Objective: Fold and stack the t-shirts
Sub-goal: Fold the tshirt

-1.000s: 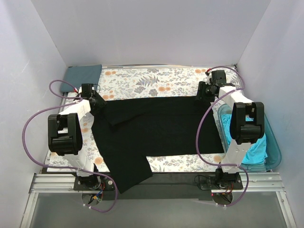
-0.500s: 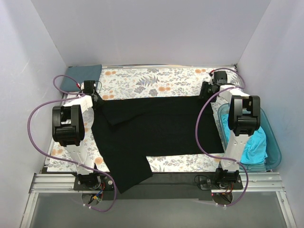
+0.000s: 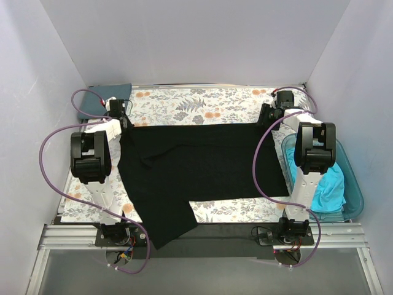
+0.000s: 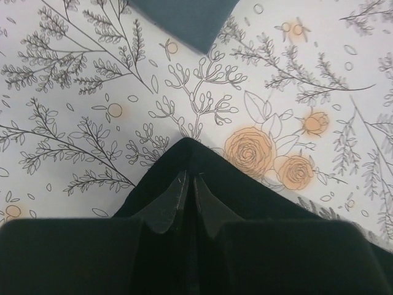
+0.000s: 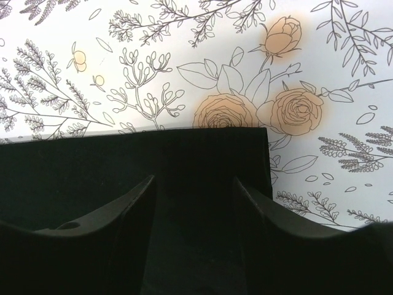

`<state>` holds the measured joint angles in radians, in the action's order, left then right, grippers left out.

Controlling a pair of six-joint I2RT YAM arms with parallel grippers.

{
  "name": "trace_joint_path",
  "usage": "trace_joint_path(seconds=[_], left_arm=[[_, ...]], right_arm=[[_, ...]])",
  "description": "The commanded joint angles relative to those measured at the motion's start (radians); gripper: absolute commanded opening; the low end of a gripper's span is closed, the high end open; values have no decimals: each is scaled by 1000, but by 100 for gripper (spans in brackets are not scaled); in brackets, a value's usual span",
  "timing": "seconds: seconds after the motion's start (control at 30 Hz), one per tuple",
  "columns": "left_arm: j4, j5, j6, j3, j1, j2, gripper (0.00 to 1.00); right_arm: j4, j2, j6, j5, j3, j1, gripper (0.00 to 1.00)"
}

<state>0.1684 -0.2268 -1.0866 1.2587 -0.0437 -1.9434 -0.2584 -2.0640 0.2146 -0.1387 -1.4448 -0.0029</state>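
Observation:
The black t-shirt point(image 3: 196, 166) lies spread across the floral table cloth point(image 3: 196, 107), and one part hangs over the near edge. My left gripper point(image 3: 124, 121) is shut on the shirt's far left corner; in the left wrist view the fingertips point(image 4: 179, 184) pinch a peak of black cloth point(image 4: 245, 190). My right gripper point(image 3: 264, 118) is open over the far right corner; in the right wrist view its jaws stand half open above the flat black cloth point(image 5: 202, 153). The slate blue-grey t-shirt point(image 3: 107, 95) lies folded at the far left corner. The turquoise t-shirt point(image 3: 328, 184) lies in the tub.
The translucent teal tub point(image 3: 355, 190) stands at the right edge beside the right arm. White walls close the table on three sides. A corner of the blue-grey shirt point(image 4: 181, 18) shows just beyond the left gripper.
My left gripper has moved toward the far left with the black shirt's corner, drawing out the folded flap and straightening the far edge. The right gripper has barely moved.

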Motion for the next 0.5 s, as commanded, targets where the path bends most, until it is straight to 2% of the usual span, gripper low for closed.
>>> trace_joint_path(seconds=[0.0, 0.03, 0.13, 0.27, 0.4, 0.47], left_arm=[[-23, -55, 24, 4, -8, 0, 9], [-21, -52, 25, 4, -8, 18, 19], [-21, -54, 39, 11, -8, 81, 31], [37, -74, 56, 36, -5, 174, 57], [134, -59, -4, 9, 18, 306, 73], [189, -49, -57, -68, 30, 377, 74]], right_arm=[[11, -7, -10, 2, -32, -16, 51], [11, 2, -12, -12, -35, -16, 51], [13, 42, -20, -36, -43, -16, 54], [1, 125, -24, -78, -40, -8, 59], [-27, 218, -35, -91, -2, 30, 62], [-38, 287, -37, -91, 49, 56, 62]])
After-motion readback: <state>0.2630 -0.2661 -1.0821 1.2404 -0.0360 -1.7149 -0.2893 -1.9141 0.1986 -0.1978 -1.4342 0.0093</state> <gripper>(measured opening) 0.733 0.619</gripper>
